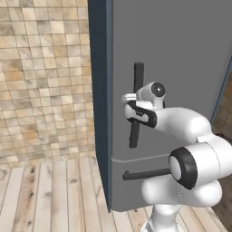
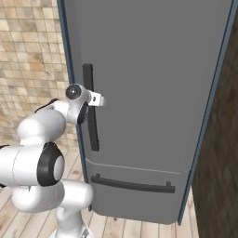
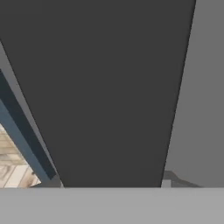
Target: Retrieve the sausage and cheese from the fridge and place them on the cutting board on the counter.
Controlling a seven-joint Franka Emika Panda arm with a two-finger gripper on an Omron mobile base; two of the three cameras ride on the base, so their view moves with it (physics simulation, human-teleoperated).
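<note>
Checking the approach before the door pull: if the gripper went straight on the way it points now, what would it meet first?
Most likely the fridge's vertical bar handle; the gripper is already at it, the fridge door just behind. How near is unclear.

Beige-brown tiled wall [image 1: 41, 77] rises behind a pale wooden plank floor [image 1: 54, 195].

Fridge [image 1: 181, 68] matt smooth grey; floor [image 1: 59, 195] pale wood planks

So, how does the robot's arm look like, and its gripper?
The arm is glossy white with rounded segments and dark grey to black rings at the joints. A round grey cap sits on the wrist. The gripper is small and pale grey-white. No cables or markings are visible.
</note>
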